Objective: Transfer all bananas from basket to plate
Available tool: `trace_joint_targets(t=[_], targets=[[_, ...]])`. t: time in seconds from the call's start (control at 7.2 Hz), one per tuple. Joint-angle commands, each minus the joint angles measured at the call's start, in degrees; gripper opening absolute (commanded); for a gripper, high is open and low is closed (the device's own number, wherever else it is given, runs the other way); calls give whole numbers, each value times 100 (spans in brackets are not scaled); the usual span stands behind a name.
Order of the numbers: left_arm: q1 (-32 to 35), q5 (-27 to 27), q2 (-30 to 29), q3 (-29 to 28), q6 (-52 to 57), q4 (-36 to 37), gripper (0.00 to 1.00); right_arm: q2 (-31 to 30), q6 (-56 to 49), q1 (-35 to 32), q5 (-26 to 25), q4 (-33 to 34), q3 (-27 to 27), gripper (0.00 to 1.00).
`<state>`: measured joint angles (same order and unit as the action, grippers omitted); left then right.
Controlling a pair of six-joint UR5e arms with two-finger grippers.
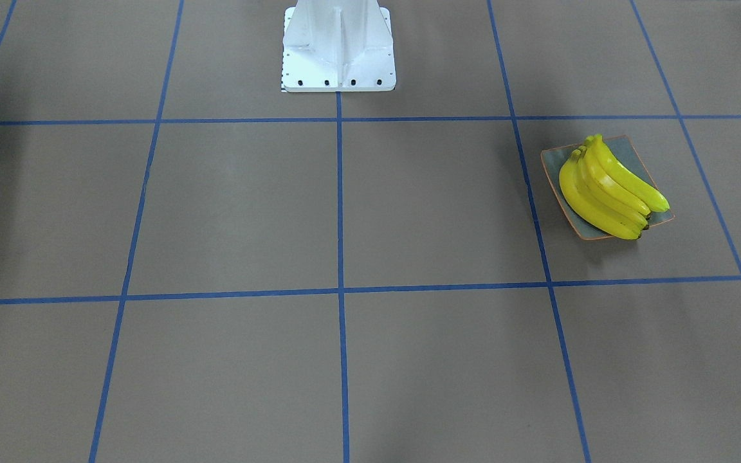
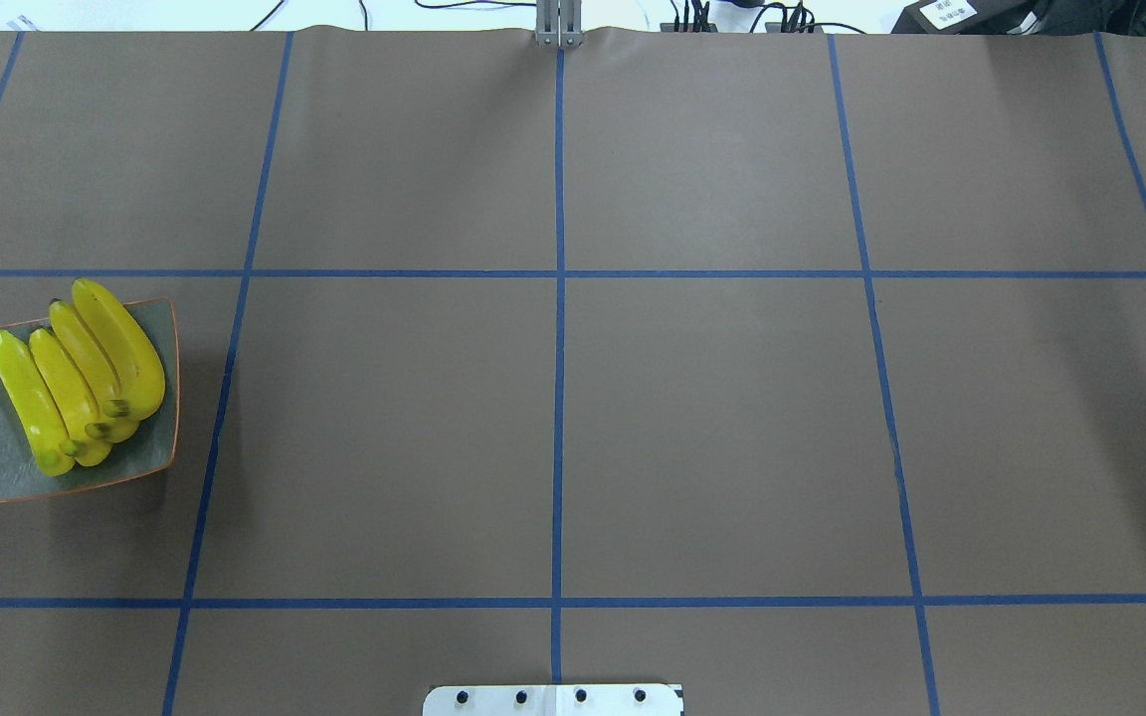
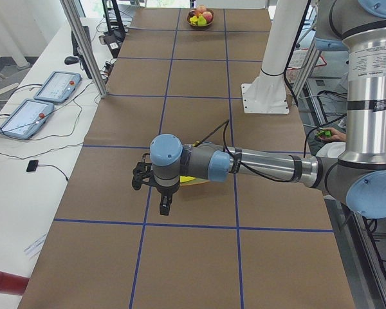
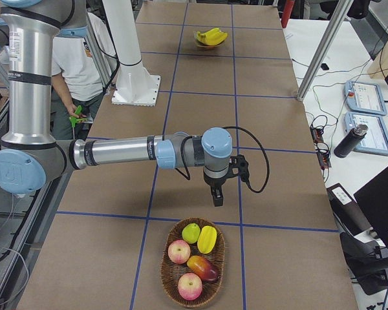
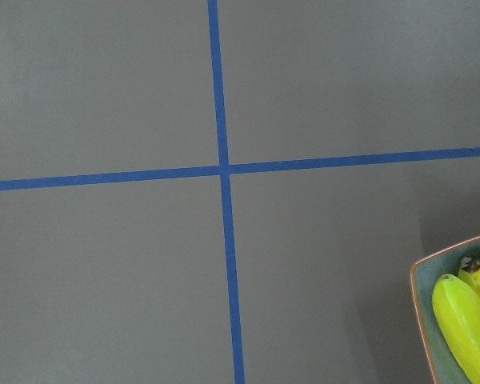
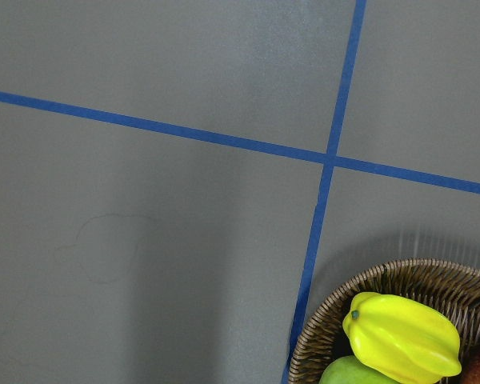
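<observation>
Several yellow bananas [image 2: 76,373] lie side by side on the grey-green plate [image 2: 16,472] at the table's left side; they also show in the front view as bananas [image 1: 608,190] on the plate [image 1: 552,164]. The wicker basket [image 4: 164,274] at the table's right end holds apples, a mango, a green fruit and a yellow star fruit, and no banana shows in it. My left gripper [image 3: 164,207] hangs beside the plate, pointing down. My right gripper [image 4: 216,196] hangs just short of the basket. I cannot tell whether either is open or shut.
The left wrist view catches a plate corner [image 5: 420,296] with banana ends; the right wrist view catches the basket rim [image 6: 360,280]. The white robot base [image 1: 338,51] stands mid-table. A person [image 4: 84,64] stands behind the robot. Tablets [image 3: 35,109] lie on the side bench.
</observation>
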<state>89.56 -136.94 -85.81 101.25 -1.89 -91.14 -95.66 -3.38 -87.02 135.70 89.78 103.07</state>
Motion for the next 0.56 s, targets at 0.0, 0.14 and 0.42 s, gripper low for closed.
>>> trace_joint_targets(t=[0.0,0.14,0.42], targets=[[-9,0,-6,9,-5,0,100,21,4,9,-8,-4,-41,100],[-9,0,-41,0,4,0,100,39,4,18,-8,5,-50,100],[0,9,-32,35,4,9,100,92,13,27,-8,5,-138,100]])
